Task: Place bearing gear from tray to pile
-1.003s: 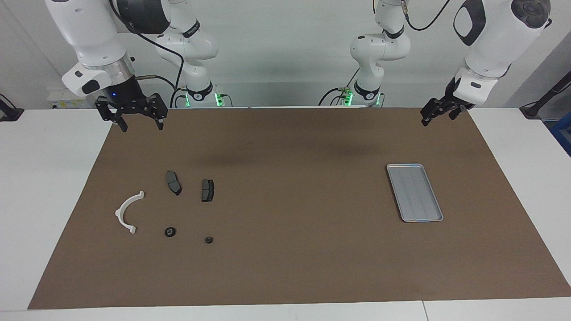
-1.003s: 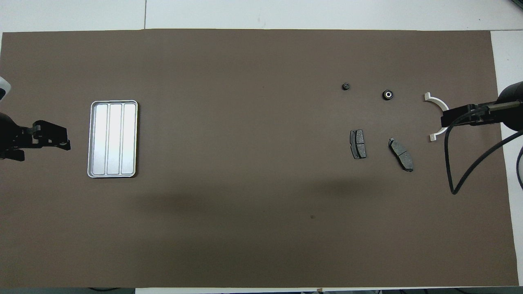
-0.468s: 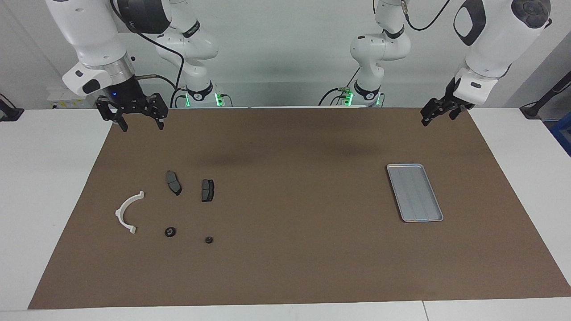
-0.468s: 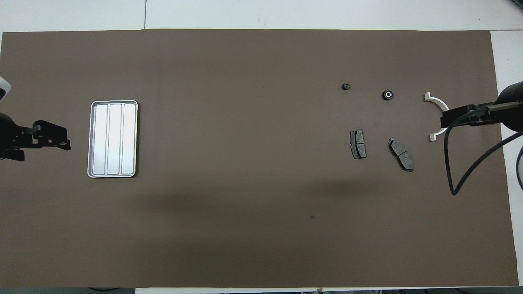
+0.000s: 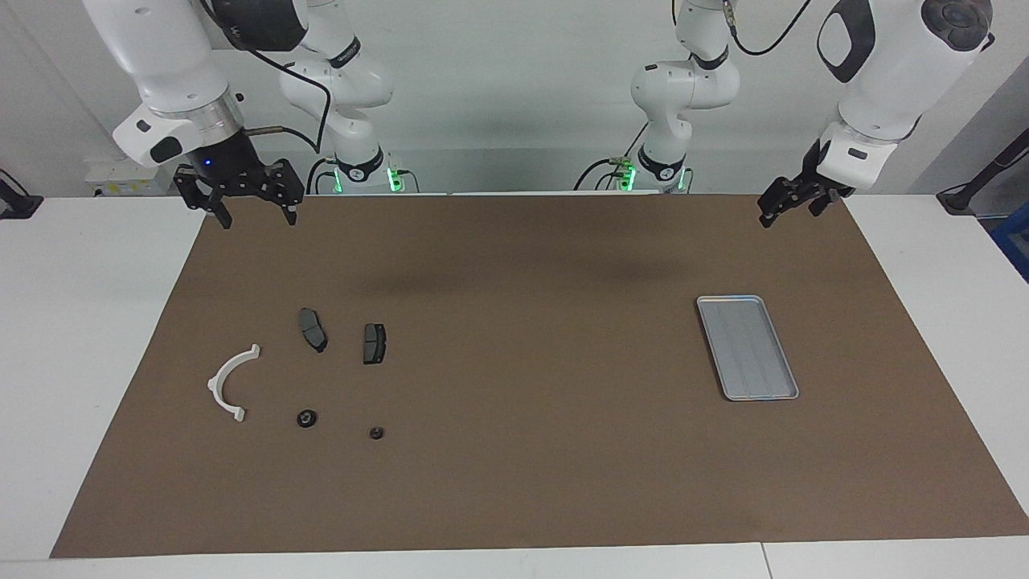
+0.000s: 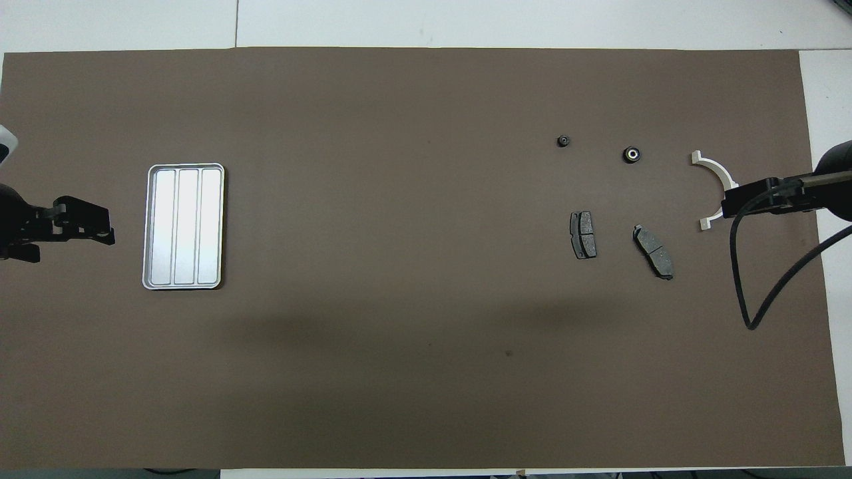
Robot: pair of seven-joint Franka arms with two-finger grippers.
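My right gripper [image 5: 252, 211] hangs fingers apart over the mat's [image 5: 514, 482] right-arm end by the white bracket; left gripper [image 5: 789, 207], jaws unclear, waits. Tray [image 5: 748, 347] bare at left-arm end. Gears [image 5: 306, 418] [image 5: 375, 433] beside bracket [image 5: 229, 383] and pads [image 5: 313, 328]. No readable writing.

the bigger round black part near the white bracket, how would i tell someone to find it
Start at the right arm's end of the brown mat, where the loose parts lie, and find the white half-ring bracket. Beside its end farther from the robots sits the bearing gear, a small black disc. A smaller black round part lies next to it; the two brake pads are flat, elongated and nearer to the robots.
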